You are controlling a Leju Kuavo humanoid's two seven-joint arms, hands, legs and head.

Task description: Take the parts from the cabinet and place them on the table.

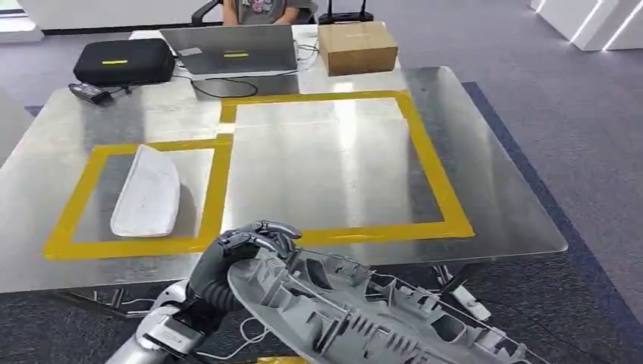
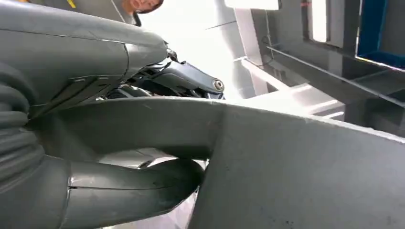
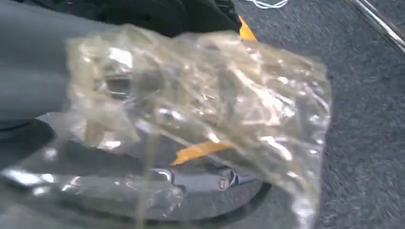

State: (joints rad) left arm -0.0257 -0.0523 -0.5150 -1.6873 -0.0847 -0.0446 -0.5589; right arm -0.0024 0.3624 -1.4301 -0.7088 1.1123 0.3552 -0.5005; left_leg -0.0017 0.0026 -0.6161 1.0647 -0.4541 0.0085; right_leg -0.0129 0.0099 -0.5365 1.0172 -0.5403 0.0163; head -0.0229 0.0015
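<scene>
- L hand (image 1: 246, 246) grips the near-L end of a long grey plastic part (image 1: 364, 315); dark fingers (image 1: 265, 231) curl over its upper edge. In the L wrist view the thumb (image 2: 129, 191) sits under the part (image 2: 305, 167), so fingers are clamped on it.
- Grey part: ribbed inner side faces up. Long axis runs from approx 10 o'clock, at the hand, to approx 4 o'clock, off the bottom-R of head view. It's held in the air just in front of the near edge of the worktop (image 1: 500, 189), over the carpet, not on the surface.
- R hand (image 3: 28, 71): grey cover at the frame edge, a crumpled clear plastic bag (image 3: 205, 114) in front of it w/ a dark part inside. Can't tell how its fingers lie – bag hides them.
- Worktop is shiny metal w/ yellow tape (image 1: 436, 174) marking two boxes: a small one at 9 o'clock, a larger one in the centre.
- White curved part (image 1: 148, 192) lies inside the small box, long axis roughly 12 to 6.
- Far edge, approx 12 o'clock: laptop (image 1: 231, 51), black case (image 1: 125, 61) at 11, cardboard box (image 1: 356, 45) at 1.
- A person (image 1: 261, 10) sits behind the laptop.
</scene>
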